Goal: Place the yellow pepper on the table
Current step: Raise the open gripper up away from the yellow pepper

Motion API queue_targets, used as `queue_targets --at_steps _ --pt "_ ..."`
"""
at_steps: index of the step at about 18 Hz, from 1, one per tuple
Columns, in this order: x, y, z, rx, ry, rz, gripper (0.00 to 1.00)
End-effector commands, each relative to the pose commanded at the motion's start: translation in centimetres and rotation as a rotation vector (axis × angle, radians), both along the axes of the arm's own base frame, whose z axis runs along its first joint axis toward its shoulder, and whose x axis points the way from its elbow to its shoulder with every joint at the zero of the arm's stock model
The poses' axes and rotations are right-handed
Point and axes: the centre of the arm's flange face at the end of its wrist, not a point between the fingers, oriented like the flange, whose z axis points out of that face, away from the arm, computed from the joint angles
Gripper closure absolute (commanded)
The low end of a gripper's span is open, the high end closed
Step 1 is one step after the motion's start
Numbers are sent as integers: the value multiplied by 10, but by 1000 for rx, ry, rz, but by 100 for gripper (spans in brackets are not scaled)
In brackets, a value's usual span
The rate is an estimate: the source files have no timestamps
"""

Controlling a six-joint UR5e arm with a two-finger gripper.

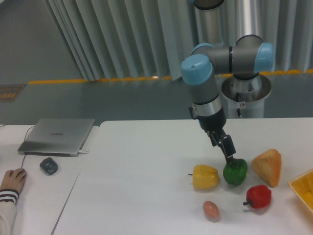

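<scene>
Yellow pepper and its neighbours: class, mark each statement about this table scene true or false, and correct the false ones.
1. The yellow pepper rests on the table, free of the gripper. True.
2. The gripper hangs over the egg. False: it is above the green pepper.
3. The red pepper lies nearer the camera than the green pepper. True.
4. The bread wedge sits left of the yellow pepper. False: it is to the right, beyond the green pepper.
5. The laptop is open. False: its lid is closed.
</scene>
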Motion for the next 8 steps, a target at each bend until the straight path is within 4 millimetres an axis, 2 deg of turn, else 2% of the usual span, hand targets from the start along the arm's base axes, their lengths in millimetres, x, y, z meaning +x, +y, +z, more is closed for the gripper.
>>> queue_targets --at_steps 4,8 --pt "-15 -9 9 53 -48 29 0" --pt "-27 -13 9 64 -51 49 0"
